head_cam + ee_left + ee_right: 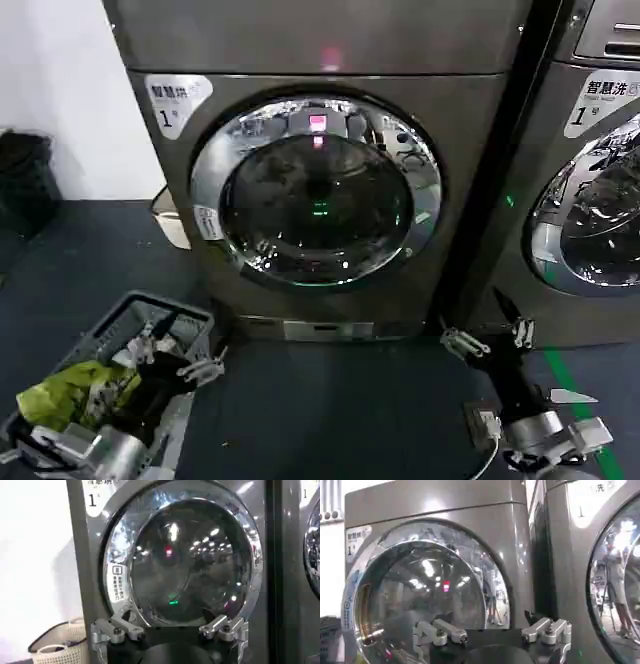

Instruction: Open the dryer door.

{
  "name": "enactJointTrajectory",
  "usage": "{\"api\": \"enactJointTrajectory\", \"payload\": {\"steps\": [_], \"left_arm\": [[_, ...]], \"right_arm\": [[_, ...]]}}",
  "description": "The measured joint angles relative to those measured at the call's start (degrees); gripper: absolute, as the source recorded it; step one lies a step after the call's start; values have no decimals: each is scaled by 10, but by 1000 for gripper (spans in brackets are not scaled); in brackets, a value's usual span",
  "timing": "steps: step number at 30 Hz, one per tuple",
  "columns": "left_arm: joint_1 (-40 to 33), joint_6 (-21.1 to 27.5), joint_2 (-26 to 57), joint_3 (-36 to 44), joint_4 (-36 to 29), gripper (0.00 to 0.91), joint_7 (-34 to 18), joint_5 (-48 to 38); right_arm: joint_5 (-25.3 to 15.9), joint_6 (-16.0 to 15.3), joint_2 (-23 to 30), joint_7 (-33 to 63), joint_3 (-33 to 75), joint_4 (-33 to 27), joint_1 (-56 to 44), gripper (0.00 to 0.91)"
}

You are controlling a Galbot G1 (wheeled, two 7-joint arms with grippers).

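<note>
- Dark floor (330,400): open stretch before the machine, between the two arms; free passage up to the door.
- dryer door (316,190): shut flush in the front panel, chrome ring unobstructed across its whole face.
- left gripper (182,352): low at the left, fingers spread, well apart from the door.
- right gripper (490,335): low at the right, fingers spread, near the seam between the machines.
- Laundry basket (130,320): on the floor at the left, under the left arm; narrows that side.
- Neighbouring machine (590,180): stands just beside, walling the right.
- White basket (168,215): against the machine's left flank.
</note>
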Motion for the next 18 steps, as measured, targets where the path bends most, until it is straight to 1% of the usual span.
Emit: {"api": "enactJointTrajectory", "payload": {"steps": [4,6,8,11,14,18], "left_arm": [[-3,-3,-1,0,1,907,-7,6],[0,-10,-1,-1,3,907,-7,19],[2,-10,-1,-2,-2,907,-4,17],[2,-6,-2,-1,-9,907,-4,17],[5,-2,-3,0,-15,907,-3,21],[8,-1,-6,0,-15,907,-1,28]], "right_arm": [[-7,-12,-15,-25,-5,-3,20,907],[12,-25,-27,-27,-13,-5,36,907],[43,-43,-47,-23,-25,-2,56,907],[70,-57,-76,-19,-44,-9,85,907],[87,-60,-108,-9,-67,-27,112,907],[89,-61,-161,-2,-119,-72,157,907]]}}
